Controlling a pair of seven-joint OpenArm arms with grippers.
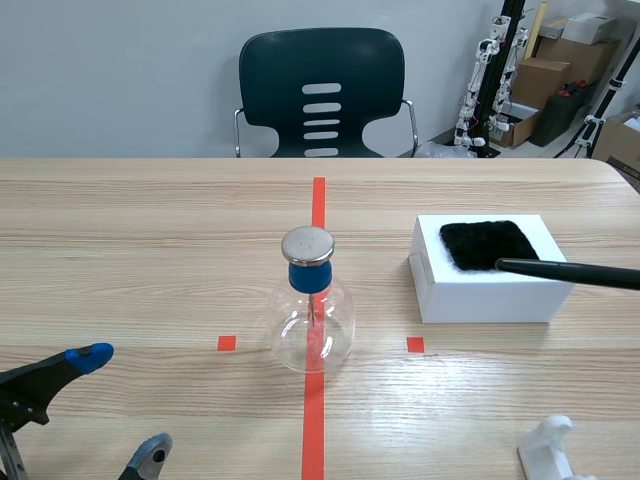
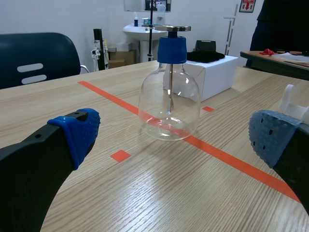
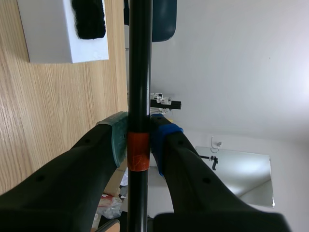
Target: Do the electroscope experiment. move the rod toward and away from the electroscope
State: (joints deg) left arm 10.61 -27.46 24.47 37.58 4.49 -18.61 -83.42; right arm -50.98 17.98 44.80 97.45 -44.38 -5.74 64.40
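Gripping the black rod [image 3: 140, 63] in the right gripper [image 3: 140, 137], with both pads pressing on its sides at an orange band. Pointing the rod's free end toward 9 o'clock in the scene view, with the long axis running almost level from 3 o'clock to 9 o'clock. Placing that tip [image 1: 500, 264] over the near edge of the black cloth [image 1: 487, 244] on top of the white box [image 1: 485, 290], and not showing whether tip and cloth are touching. Standing the electroscope [image 1: 312, 305] upright on the red tape line [image 1: 315, 420] at the middle of the desk [image 1: 150, 230], a clear flask with a blue stopper and a metal disc on top, well apart from the rod's tip and at 9 o'clock of the box. Leaving a bare strip of wood between flask and box, and more open desk out to 9 o'clock and back to the far edge at 12 o'clock, where a dark chair [image 1: 322, 90] is sitting. Crowding the near corner at 5 o'clock with a small white stand [image 1: 550, 450]. Resting the left gripper [image 1: 122, 400] low at 7 o'clock of the electroscope, fingers spread wide and gripping nothing, facing the flask [image 2: 170, 96] from the near side.
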